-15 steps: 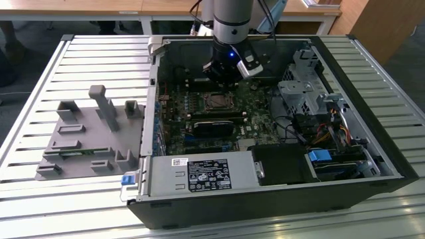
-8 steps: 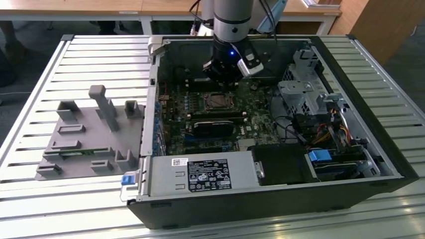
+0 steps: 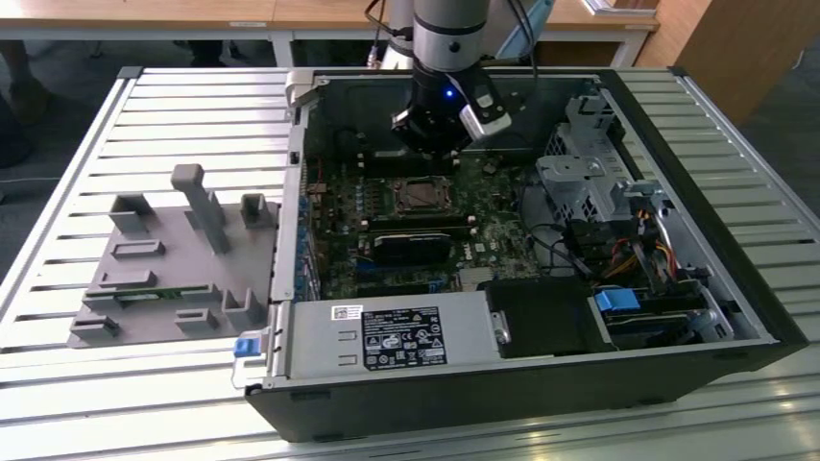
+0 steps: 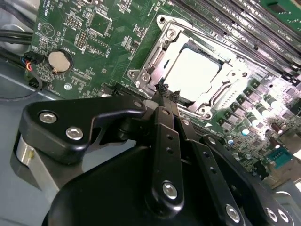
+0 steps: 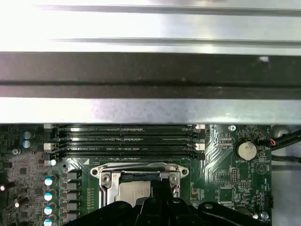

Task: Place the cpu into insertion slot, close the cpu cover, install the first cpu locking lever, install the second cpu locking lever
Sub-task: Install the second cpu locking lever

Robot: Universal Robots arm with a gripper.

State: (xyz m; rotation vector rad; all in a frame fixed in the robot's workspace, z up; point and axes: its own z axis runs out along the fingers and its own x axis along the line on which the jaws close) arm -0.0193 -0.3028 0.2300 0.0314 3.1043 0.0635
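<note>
Silver slats make up the tabletop (image 3: 154,106), and an open computer case (image 3: 717,298) lies on it. Inside, the cpu (image 4: 193,73) sits in the insertion slot (image 3: 421,195) with the cpu cover (image 4: 162,44) shut around it. Just above its far edge hangs the hand (image 4: 165,94), fingers pressed together and holding nothing.

pale cpu (image 4: 190,73) seated in insertion slot (image 4: 155,59), cover (image 4: 221,92) down.

One open computer case (image 3: 539,384). One gripper (image 4: 165,90). One chip (image 4: 193,73) under one cover (image 4: 155,52). One coin battery (image 4: 59,61). Four memory slots (image 5: 124,139), apparently. One grey fixture tray (image 3: 167,279).
</note>
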